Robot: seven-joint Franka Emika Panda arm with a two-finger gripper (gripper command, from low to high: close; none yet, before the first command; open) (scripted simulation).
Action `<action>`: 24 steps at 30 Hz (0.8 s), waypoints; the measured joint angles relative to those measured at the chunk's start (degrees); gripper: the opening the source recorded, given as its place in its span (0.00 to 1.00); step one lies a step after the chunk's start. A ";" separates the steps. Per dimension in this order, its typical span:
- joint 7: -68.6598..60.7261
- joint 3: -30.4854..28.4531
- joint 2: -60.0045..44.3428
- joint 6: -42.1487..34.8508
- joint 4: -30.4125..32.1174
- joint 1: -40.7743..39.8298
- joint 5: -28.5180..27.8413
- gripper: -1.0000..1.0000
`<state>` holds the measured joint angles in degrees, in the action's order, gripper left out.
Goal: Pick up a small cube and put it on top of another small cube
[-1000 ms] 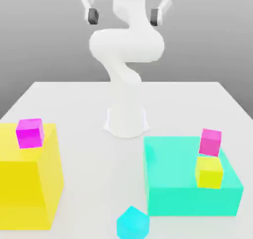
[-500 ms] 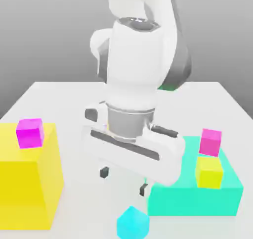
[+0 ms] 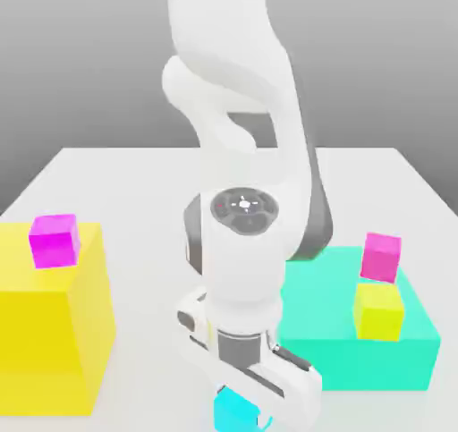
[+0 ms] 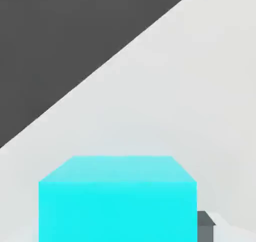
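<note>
Exterior view: here's the white arm point(image 3: 246, 144), reaching down over the tabletop point(image 3: 156, 332), with the gripper point(image 3: 242, 407) right at the small cyan cube point(image 3: 236, 411), low in the frame and just off centre. The jaws are clenched on that cube! Over on the exterior view's left, a magenta cube point(image 3: 55, 241) sits on the big yellow block point(image 3: 36, 341). To the exterior view's right, the teal-green block point(image 3: 358, 364) carries a small yellow cube point(image 3: 379, 312), with a pink cube point(image 3: 382, 257) up there just behind it.

Hand view: and there's the cyan cube up close, one flat side and a paler face showing, a dark fingertip point(image 4: 205, 228) pressed right against its side. Beyond it runs the pale tabletop, its straight edge slanting against a dark grey area point(image 4: 65, 40).
</note>
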<state>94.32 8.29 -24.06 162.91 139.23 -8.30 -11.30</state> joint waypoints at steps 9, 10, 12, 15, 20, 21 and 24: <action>0.48 2.79 9.15 -13.10 -1.55 2.89 -3.11 0.00; 1.46 2.71 8.99 -14.56 -2.49 4.26 -5.07 0.00; 3.39 2.62 8.62 -17.51 -4.42 6.97 -8.99 0.00; 5.33 3.12 8.82 -22.00 -6.76 10.72 -13.90 0.00; 4.29 6.37 12.37 -29.48 -8.19 15.65 -17.70 0.00; 3.89 7.11 13.16 -30.96 -8.42 16.59 -18.20 0.00; 1.82 9.43 16.02 -34.84 -8.53 19.08 -18.47 0.00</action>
<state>96.14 17.72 -8.04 128.08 130.70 10.78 -29.78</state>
